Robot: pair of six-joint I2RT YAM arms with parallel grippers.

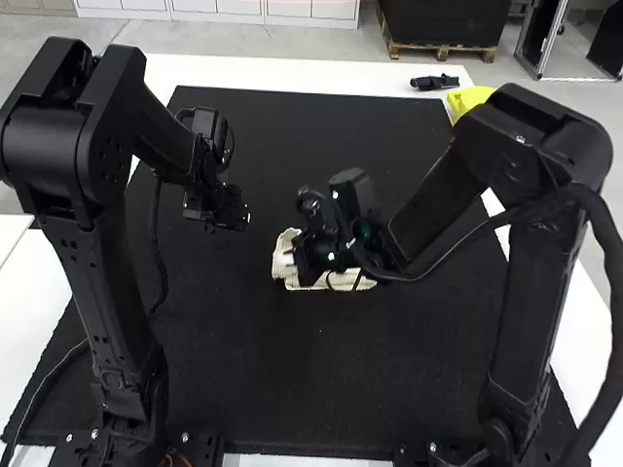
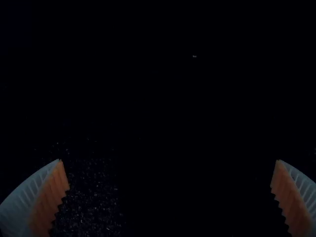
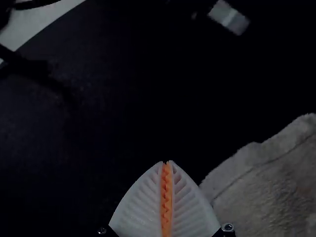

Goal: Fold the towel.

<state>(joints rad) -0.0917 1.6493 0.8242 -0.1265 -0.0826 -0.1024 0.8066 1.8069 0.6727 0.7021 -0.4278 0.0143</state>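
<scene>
"So, how far along are you with the towel (image 3: 266,187)?"

"Partway, I'd judge. It lies as a small, compact bundle beneath and beside my right end effector (image 3: 166,163), so some gathering or folding looks done. I can't count the layers, since my own arm covers much of it."

"Are you gripping it there?"

"Not that I can see. My right fingers are pressed together, pad against pad, with no cloth visible between them. The towel's edge runs close along one side of them, a bit wavy, with a line like a hem just inside it."

"And your other one?"

"My left end effector (image 2: 169,160) is released, its fingers spread wide and holding nothing. It's above the black mat (image 1: 292,389) on the table (image 1: 292,70), well apart from the towel."

"Would you call the job finished?"

"No, I wouldn't. The outline near my right fingers is uneven, and I can't tell a neat fold from a bunched one in the part hidden under me. What's left, I think, is to settle the last layer, line up the edges and press it flat, then move clear of it."

"Anything to watch?"

"Dragging the cloth as I leave. If my closed fingertips catch that edge, a fold could slip open. Lifting straight up from beside it should be safer, and then I could check the shape properly."
</scene>
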